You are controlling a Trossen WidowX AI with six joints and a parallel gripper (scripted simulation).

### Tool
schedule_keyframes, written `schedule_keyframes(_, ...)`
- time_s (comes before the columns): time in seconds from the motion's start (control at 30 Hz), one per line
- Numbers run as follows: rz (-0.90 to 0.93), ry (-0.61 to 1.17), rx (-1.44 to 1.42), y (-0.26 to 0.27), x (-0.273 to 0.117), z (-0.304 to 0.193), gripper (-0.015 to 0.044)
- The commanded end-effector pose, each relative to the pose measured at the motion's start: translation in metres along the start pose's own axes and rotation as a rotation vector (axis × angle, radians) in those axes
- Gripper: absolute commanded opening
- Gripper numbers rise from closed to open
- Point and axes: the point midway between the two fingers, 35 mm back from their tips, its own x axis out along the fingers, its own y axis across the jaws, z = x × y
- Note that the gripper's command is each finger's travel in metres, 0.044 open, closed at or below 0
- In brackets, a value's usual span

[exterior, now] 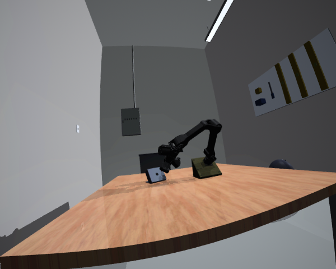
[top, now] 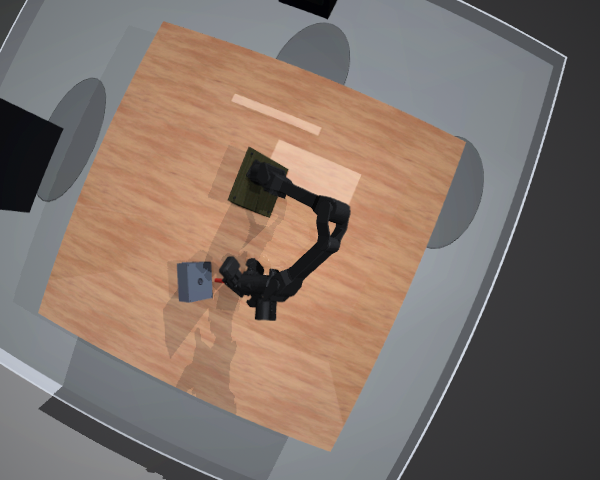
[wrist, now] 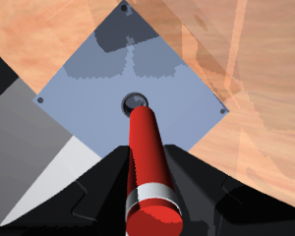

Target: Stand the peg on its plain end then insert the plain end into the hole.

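Peg (top: 218, 280) (wrist: 148, 143) is in my fingers (top: 227, 294), which are closed on it near the white band (wrist: 154, 191). The banded end sits toward the wrist camera and the plain end sticks out ahead, toward the panel (top: 195, 282) (exterior: 155, 175) (wrist: 108, 88). That grip makes sense to me: the plain end has to go in first, and holding it high leaves most of the red length free to sink into the hole (top: 200, 281) (exterior: 157, 174) (wrist: 135, 104). The arm (top: 310, 255) (exterior: 192, 133) leans over on a slant, I judge so that the peg can match the way the hole points out of the sloped face. I take this for the approach to the insertion, with the standing-up part presumably done, though nothing here proves that.

The wrist view gives me what the others can't: the band, and the plain tip overlapping the lower edge of the hole on screen. It doesn't give me depth. For that I go to the top view, where a bit of red shows just beside the panel, short of the hole, so I'd say the peg isn't in. The exterior view shows the panel's tilt on the bench (top: 135, 217) (exterior: 173, 208) best, but I can't make out the peg there. I'd check alignment before pushing; an off-axis tip could catch the rim.
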Motion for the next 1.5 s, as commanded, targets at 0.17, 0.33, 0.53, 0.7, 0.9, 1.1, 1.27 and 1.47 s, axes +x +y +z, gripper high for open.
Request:
schedule_keyframes(0.17, 0.022, 0.024, -0.002, 0.001, 0.019, -0.004, 0.0)
schedule_keyframes(0.33, 0.029, 0.039, -0.001, 0.001, 0.028, -0.006, 0.0)
schedule_keyframes(0.53, 0.036, 0.054, 0.0, 0.001, 0.036, -0.008, 0.0)
schedule_keyframes(0.7, 0.037, 0.059, 0.005, 0.001, 0.038, -0.008, 0.0)
schedule_keyframes(0.9, 0.037, 0.06, 0.005, 0.0, 0.042, -0.008, 0.0)
schedule_keyframes(1.1, 0.037, 0.061, 0.005, 0.0, 0.049, -0.009, 0.0)
schedule_keyframes(1.27, 0.037, 0.061, 0.005, 0.0, 0.055, -0.009, 0.0)
schedule_keyframes(1.47, 0.037, 0.061, 0.005, 0.001, 0.062, -0.008, 0.0)
